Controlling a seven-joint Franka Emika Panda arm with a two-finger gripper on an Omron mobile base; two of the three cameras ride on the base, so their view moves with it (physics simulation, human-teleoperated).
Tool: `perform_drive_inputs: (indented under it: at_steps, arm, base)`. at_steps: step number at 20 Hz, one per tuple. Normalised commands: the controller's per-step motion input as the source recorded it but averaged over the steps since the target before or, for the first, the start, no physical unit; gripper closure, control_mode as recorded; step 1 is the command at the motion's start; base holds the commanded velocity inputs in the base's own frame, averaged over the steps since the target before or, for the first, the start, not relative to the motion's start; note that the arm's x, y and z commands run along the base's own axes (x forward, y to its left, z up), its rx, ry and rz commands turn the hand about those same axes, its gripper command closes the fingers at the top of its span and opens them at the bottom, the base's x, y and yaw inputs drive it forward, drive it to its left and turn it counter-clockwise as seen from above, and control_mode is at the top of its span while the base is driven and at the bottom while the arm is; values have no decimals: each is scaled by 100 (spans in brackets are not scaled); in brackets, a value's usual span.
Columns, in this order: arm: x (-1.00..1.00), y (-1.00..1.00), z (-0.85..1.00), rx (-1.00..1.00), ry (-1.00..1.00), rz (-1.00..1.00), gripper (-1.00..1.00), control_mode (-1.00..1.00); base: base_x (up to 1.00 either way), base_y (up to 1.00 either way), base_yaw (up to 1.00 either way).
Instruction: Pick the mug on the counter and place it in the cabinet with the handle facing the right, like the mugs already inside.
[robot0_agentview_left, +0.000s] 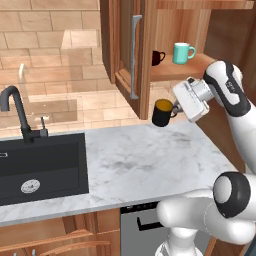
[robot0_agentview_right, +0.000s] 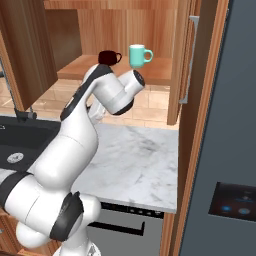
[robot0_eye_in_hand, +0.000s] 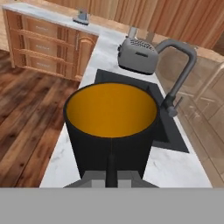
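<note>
The small black mug with its yellow-orange inside hangs in the air above the marble counter, just below the cabinet's wooden shelf. My gripper is shut on the mug's handle from the right. In the hand view the mug sits upright right in front of the gripper, with its dark handle between the fingers. The reddish-brown cabinet door with its grey bar handle stands open to the mug's left.
On the shelf stand a dark mug and a teal mug, handles to the right. A black sink and faucet lie at the counter's left. A toaster stands beyond the sink. A dark fridge bounds the right.
</note>
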Motion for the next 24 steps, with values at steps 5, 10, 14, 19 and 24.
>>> perform_drive_inputs:
  at_steps: [5, 10, 14, 19, 24]
  arm:
    - [4, 0, 30, 0, 8, 0, 100, -100]
    - [2, 0, 22, 1, 7, 0, 100, -100]
    - [0, 0, 6, 0, 4, -6, 100, -100]
    - [0, 0, 5, 0, 2, -10, 100, -100]
    - [0, 0, 7, 2, 3, -12, 100, -100]
  base:
    - [0, 0, 0]
    - [0, 0, 0]
    - [0, 0, 0]
    - [0, 0, 0]
    - [0, 0, 0]
